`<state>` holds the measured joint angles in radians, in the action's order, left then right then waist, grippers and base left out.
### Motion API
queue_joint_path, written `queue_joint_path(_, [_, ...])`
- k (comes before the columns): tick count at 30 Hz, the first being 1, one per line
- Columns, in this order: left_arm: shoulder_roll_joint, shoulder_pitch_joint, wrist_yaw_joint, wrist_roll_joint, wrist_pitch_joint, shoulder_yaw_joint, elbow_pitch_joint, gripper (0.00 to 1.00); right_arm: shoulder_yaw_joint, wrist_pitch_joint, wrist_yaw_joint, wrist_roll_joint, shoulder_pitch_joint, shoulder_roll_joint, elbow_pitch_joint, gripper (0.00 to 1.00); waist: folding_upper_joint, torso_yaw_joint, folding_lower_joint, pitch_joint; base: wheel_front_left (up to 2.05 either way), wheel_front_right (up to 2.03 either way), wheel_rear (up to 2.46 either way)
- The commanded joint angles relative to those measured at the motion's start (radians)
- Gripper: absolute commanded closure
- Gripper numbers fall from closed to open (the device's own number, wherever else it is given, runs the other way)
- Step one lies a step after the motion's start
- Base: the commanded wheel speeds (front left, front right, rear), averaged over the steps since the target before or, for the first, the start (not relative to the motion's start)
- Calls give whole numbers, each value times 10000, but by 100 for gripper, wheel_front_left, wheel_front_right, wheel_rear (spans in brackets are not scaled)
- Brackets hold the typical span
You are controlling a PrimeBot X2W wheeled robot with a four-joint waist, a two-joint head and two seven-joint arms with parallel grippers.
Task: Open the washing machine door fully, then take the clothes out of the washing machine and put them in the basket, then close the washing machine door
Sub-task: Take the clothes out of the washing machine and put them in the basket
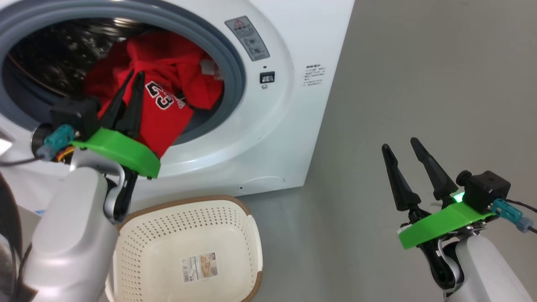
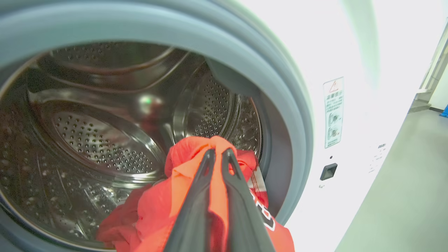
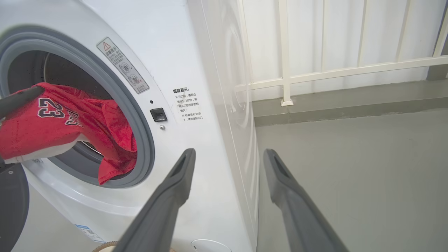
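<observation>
1. Head view, nearest first: the basket (image 1: 144, 256) sits on the floor at the foot of the washing machine (image 1: 293, 126), open side up, with a paper label (image 1: 200, 266) on its bottom.
2. Above the basket's left part, the left hand (image 1: 136, 76) has its two fingers pressed together on a fold of the clothes (image 1: 168, 119). The left wrist view shows red cloth pinched between them near the tips.
3. The clothes are bunched at the mouth of the drum (image 2: 105, 122). The numbered jersey drapes out over the grey rubber ring (image 1: 235, 79) and hangs down, so its long axis runs from the drum toward the basket.
4. The coming move looks like a pull outward, then down, since the basket seems to lie below the gripping hand and toward the robot.
5. The right hand (image 1: 400, 144) hangs well apart to the right, fingers spread wide and holding nothing. The left hand is much the nearer to the clothes.
6. Farthest in, the drum's perforated steel wall shows behind the cloth.
</observation>
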<state>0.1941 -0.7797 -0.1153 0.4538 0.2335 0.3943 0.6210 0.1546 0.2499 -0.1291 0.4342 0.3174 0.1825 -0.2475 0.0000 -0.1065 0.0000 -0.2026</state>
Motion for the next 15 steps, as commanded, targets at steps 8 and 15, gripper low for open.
queue_joint_path(8, [1096, 1735, 977, 149, -1103, -398, -4408, 100, 298, 118, -16, 154, -383, 202, 156, 0, 0, 565, 0, 662, 0, 0, 0])
queue_joint_path(15, [1552, 3356, 1834, 136, -2058, -456, -7603, 100, 366, 118, -16, 207, -496, 278, 125, 0, 0, 777, 0, 839, 0, 0, 0])
